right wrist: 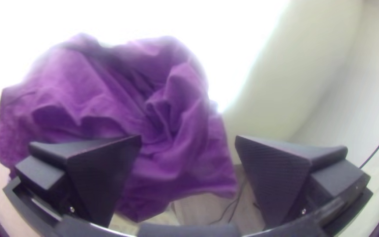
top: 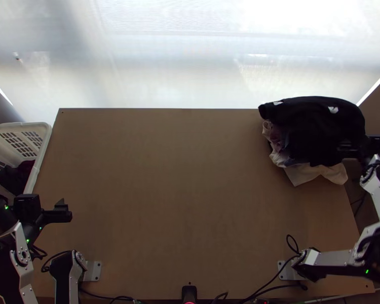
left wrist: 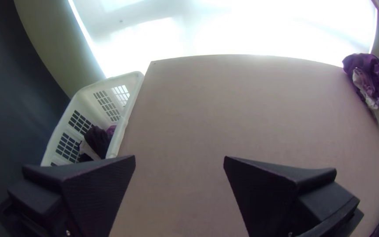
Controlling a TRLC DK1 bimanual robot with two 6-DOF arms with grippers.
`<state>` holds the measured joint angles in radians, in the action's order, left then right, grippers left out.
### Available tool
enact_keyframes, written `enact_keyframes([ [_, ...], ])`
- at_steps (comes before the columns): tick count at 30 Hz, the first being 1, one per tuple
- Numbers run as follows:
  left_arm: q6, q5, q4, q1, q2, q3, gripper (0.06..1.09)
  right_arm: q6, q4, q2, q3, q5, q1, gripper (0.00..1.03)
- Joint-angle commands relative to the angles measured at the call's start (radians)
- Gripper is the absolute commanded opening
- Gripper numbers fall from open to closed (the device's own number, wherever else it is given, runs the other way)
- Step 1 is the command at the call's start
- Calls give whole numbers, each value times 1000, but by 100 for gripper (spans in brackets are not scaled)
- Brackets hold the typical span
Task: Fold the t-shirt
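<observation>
Three views take in the heap of clothes at the far right corner of the table, and they differ: from the top its upper cloth looks almost black, with small white patches and paler cloth spilling out on the near side, while the right wrist view shows purple cloth, crumpled into deep folds. Which piece is the t-shirt, I cannot tell. The right gripper is at the heap's right side, jaws wide open; its wrist view has the purple cloth behind one jaw and across much of the gap, though whether any lies between them is unclear. The right arm bends out past the right edge, then runs toward the far side, gripper turned inward. The left gripper points in over the left edge, well apart from the heap, jaws spread with tabletop showing through the gap. Beside that edge stands a white basket with dark and purple cloth inside.
</observation>
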<state>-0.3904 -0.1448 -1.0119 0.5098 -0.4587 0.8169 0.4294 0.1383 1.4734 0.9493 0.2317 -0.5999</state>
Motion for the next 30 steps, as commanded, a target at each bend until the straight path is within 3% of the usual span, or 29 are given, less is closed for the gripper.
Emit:
enact_keyframes([
  [1,-4,-1,-4,-4,31,-5,104,62,-172,-341,-9,-6,-24,99],
  [8,-10,-1,-30,-17,80,-19,104,103,-209,-611,-75,-6,-64,99],
  [11,-10,-1,-39,-21,97,-19,104,108,-209,-679,-87,-11,34,99],
  [13,-10,-2,-44,-21,100,-25,104,131,-210,-683,-93,-98,195,99],
  [16,5,-4,-42,-21,107,-30,104,233,-164,-668,-139,-281,466,99],
  [21,62,-72,-51,-21,153,2,104,298,-2,-792,-273,-502,720,98],
  [24,65,-84,-33,-21,232,-9,104,287,0,-917,-350,-571,798,98],
  [30,58,-194,39,-21,380,-55,104,230,4,-1147,-531,-655,822,98],
])
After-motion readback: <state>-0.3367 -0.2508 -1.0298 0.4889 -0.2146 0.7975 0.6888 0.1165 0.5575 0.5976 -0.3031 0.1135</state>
